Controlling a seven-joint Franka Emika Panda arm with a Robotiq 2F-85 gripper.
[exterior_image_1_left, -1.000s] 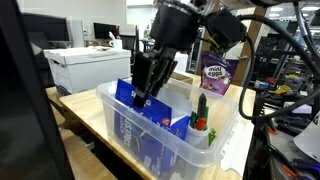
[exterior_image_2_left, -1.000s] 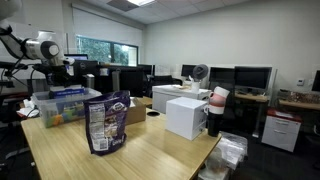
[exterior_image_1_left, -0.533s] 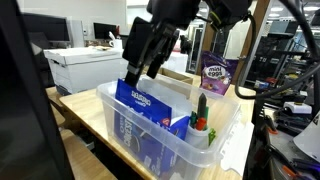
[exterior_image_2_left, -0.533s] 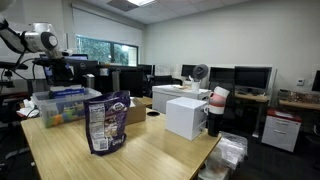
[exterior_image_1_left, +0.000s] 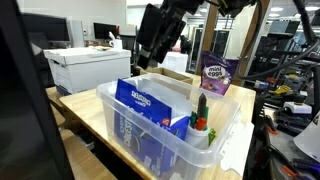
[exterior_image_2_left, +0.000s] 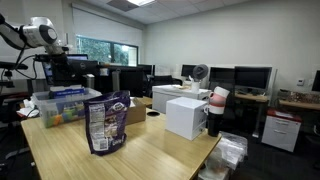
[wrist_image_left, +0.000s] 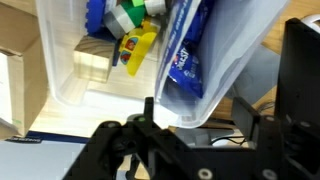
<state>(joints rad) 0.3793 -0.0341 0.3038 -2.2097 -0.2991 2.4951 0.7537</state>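
Note:
My gripper (exterior_image_1_left: 152, 60) hangs open above a clear plastic bin (exterior_image_1_left: 222, 140), holding nothing. In the bin, just below the fingers, a blue snack bag (exterior_image_1_left: 148, 103) stands on edge. In the wrist view the gripper (wrist_image_left: 196, 108) looks down on the bin's near wall (wrist_image_left: 232, 70), with the blue bag (wrist_image_left: 190, 55) inside it beside a yellow item (wrist_image_left: 140, 50) and a wooden block (wrist_image_left: 90, 65). In an exterior view from across the room the gripper (exterior_image_2_left: 62, 66) is small above the bin (exterior_image_2_left: 62, 106).
Green and red items stand in the bin's corner. A purple mini-eggs bag (exterior_image_1_left: 214, 73) stands behind the bin and shows again (exterior_image_2_left: 107, 122) on the wooden table (exterior_image_2_left: 150, 155). A white box (exterior_image_2_left: 185, 116) is nearby.
The gripper has lifted up out of the bin and opened wider. The blue bag stays in the bin, free of the fingers.

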